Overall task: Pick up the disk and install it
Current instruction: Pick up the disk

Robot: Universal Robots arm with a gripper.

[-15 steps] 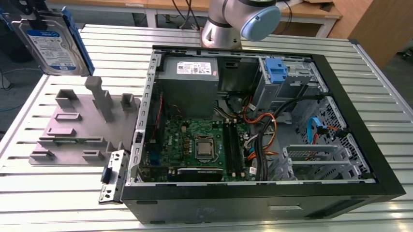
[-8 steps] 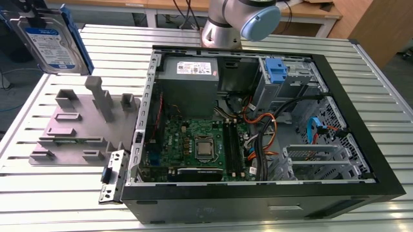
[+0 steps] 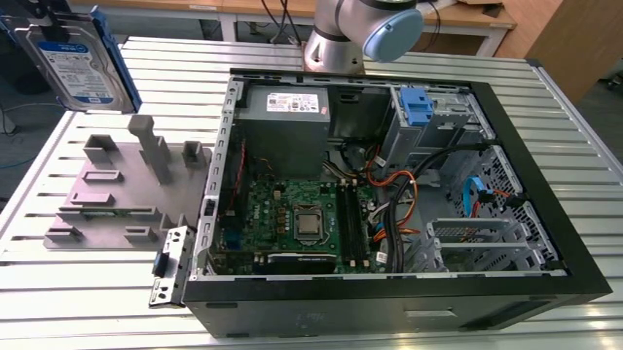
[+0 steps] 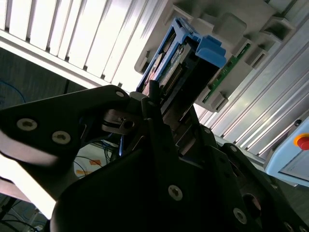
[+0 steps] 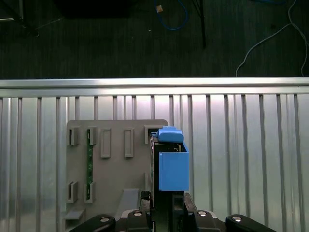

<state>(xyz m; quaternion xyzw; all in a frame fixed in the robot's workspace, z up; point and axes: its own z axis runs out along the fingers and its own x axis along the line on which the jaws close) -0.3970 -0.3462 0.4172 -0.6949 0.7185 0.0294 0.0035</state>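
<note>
The disk (image 3: 83, 62) hangs in the air at the far upper corner on the exterior view's left. Its label faces that camera, and blue carrier rails frame its silver body. It touches nothing beneath it and is well apart from the open computer case (image 3: 565, 219).

In the first wrist view the pincer (image 5: 166, 208) is clenched on one end of the disk. The drive stands edge-on between the jaws, with the blue carrier tab at its far end. Gripping it by the end probably keeps the rails free to slide into a bay.

Below it lies a grey fixture plate (image 5: 116, 154) with slots and posts, resting on the slatted metal surface (image 3: 87, 299). A green memory stick (image 5: 89, 162) sits in one slot.

Inside the case, a bare blue bracket (image 3: 416, 108) stands in the drive cage near the grey power supply (image 3: 287, 106). The motherboard (image 3: 292, 215) lies flat on the case floor.

As I judge it, the pick is done and the install is not.
</note>
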